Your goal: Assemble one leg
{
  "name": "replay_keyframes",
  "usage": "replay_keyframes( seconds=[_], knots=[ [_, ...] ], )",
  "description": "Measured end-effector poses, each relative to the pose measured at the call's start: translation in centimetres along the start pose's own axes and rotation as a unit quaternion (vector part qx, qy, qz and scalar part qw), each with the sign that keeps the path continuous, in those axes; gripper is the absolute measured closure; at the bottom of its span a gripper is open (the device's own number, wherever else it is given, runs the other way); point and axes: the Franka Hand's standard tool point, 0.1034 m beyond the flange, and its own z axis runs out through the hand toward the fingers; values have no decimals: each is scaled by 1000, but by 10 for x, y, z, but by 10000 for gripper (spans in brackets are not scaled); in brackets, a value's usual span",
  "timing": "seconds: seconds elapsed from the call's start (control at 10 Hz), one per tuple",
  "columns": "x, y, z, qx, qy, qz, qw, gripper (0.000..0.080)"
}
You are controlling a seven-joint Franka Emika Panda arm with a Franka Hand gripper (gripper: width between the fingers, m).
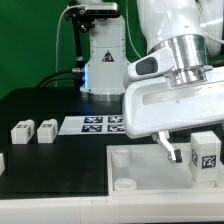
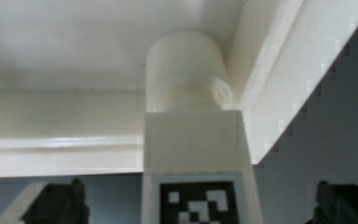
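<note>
Looking close to done: the leg [image 1: 207, 157] stands on the big white panel [image 1: 130, 170] at its corner. The gripper [image 2: 202, 203] straddles it, jaws spread wide, not touching. Can't tell if it's twisted in fully.

No readable words or numbers; only black-and-white square tags on the leg [image 2: 197, 160] and marker board [image 1: 95, 124].

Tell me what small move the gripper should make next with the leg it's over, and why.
Probably close the gripper on the leg. In the wrist view its fingers stand open, one either side of the leg with gaps, and the leg's rounded end meets the white panel at its corner.
</note>
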Motion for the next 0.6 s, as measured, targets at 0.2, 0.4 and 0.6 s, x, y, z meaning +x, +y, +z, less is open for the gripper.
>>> replay_keyframes(
  seconds=[0.2,0.4,0.6],
  knots=[
    [0,0,0,0,0,0,1000,151],
    [0,0,0,0,0,0,1000,151],
    [10,-7,-16,20,-42,3,999,151]
  ],
)
